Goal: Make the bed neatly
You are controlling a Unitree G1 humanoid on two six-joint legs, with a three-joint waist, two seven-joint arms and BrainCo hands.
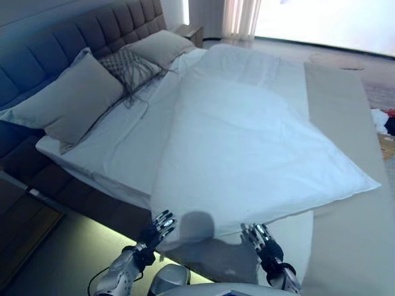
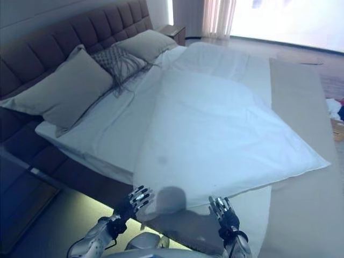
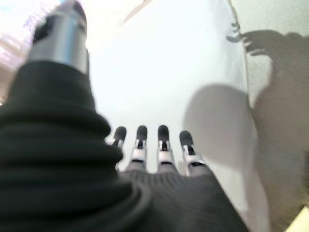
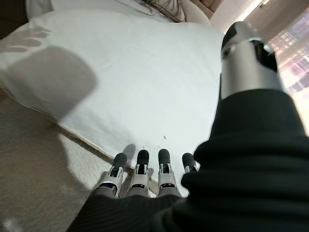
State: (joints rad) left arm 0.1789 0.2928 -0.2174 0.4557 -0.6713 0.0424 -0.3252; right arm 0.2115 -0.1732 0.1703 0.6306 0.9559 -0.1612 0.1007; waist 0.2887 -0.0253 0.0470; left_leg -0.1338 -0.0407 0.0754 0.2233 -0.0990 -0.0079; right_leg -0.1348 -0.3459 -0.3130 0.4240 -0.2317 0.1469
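Observation:
A white duvet [image 1: 247, 142] lies crooked across the bed, its near edge [image 1: 203, 231] by the bed's side. A beige bed runner [image 1: 345, 203] crosses the foot end, partly under the duvet. My left hand [image 1: 159, 227] hovers at the duvet's near left corner with straight fingers [image 3: 141, 140] and holds nothing. My right hand [image 1: 260, 239] is over the near edge, fingers [image 4: 140, 166] also straight, just above where duvet meets the pale bed surface. Two beige pillows [image 1: 74, 98] [image 1: 162, 46] and a patterned cushion [image 1: 128, 66] rest against the headboard.
A dark tufted headboard [image 1: 74, 43] runs along the left. A nightstand [image 1: 190, 32] stands at the far corner by the curtains [image 1: 239, 17]. Clutter [image 1: 384, 120] lies on the floor at the right edge. A lit floor strip [image 1: 92, 240] borders the bed base.

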